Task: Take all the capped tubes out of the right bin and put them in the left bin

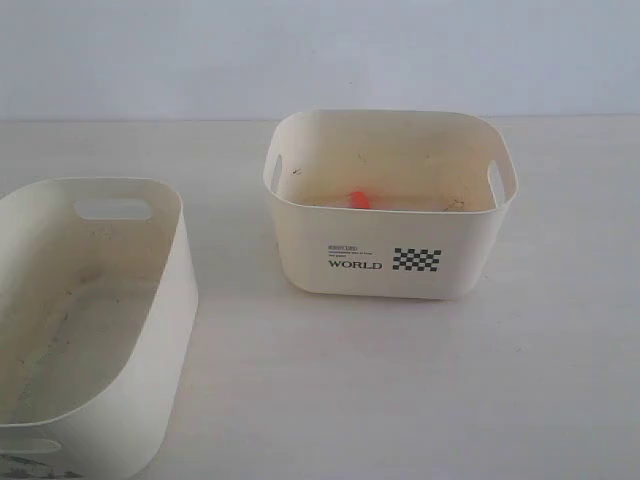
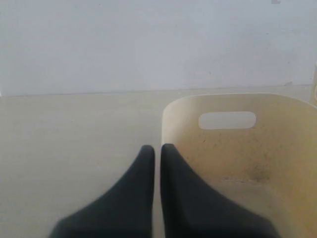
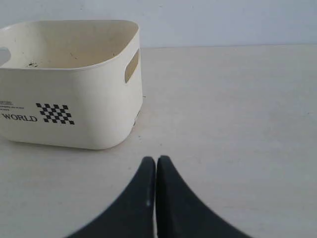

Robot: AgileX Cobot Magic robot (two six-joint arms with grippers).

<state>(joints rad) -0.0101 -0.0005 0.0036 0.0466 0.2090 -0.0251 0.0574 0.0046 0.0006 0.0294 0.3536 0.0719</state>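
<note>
The right bin (image 1: 390, 262), cream with "WORLD" and a checkered patch, stands mid-table; its front wall hides most of the inside, and only one orange-red cap of a capped tube (image 1: 358, 199) peeks over it. This bin (image 3: 74, 114) also shows in the right wrist view, beyond my right gripper (image 3: 156, 161), which is shut and empty over bare table. The larger left bin (image 1: 160, 330) sits at the lower left with no tubes visible inside. My left gripper (image 2: 154, 149) is shut and empty, just beside that bin's near rim (image 2: 166, 119). Neither arm appears in the exterior view.
A pale wooden tabletop (image 1: 400, 380) runs between and in front of the bins. A plain light wall (image 1: 320, 50) rises behind the table's far edge.
</note>
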